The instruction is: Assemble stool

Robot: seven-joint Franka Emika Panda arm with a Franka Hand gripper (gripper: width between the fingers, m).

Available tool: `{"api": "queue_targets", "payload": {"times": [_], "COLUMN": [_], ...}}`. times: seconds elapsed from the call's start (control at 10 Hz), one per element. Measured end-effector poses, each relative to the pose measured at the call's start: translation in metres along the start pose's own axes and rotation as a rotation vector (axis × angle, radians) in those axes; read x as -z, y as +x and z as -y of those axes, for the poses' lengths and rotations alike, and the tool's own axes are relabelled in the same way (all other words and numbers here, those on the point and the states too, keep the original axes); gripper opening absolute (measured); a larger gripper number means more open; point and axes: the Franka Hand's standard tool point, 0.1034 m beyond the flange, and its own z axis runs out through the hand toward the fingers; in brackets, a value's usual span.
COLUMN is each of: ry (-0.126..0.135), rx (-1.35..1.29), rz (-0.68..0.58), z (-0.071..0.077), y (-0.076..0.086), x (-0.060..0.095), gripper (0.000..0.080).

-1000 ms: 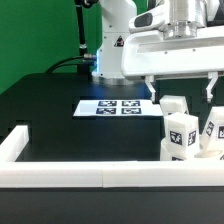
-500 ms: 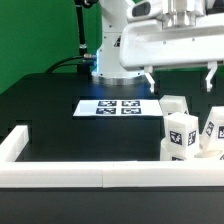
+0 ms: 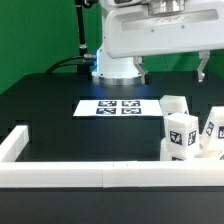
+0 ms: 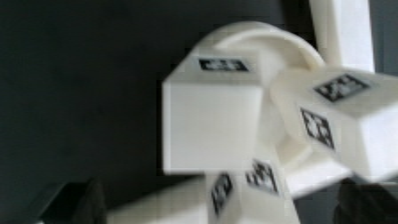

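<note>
end effector [image 3: 171,71] risen | fingers apart, empty | three legs [image 3: 181,136] | one seat [image 4: 267,45]

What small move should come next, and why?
Probably reposition over one leg and descend to grasp it. The gripper hangs open and empty above the cluster, and the legs stand upright on the seat by the rail, all of them already attached.
</note>
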Motion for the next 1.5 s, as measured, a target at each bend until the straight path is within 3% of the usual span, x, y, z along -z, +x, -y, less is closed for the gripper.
{"api": "queue_targets", "payload": {"times": [0.3,0.4,0.5,1.1,1.3,1.5], "ry": [-0.005,-0.021,-0.059,-0.061,-0.100,-0.095], "rx": [-0.006,0.031,0.136,0.240,0.580,0.901], "rz": [0.052,0.054,0.060,0.088,0.093,0.124], "z": [0.001,0.003,0.012,0.014,0.011,0.008], "y": [0.002,0.001,-0.001,0.001,0.007,0.005], "x": [0.000,0.000,0.002,-0.002,0.002,0.000], "gripper": [0.0649,0.0649,0.0649,0.0649,0.0649,0.0649]}}
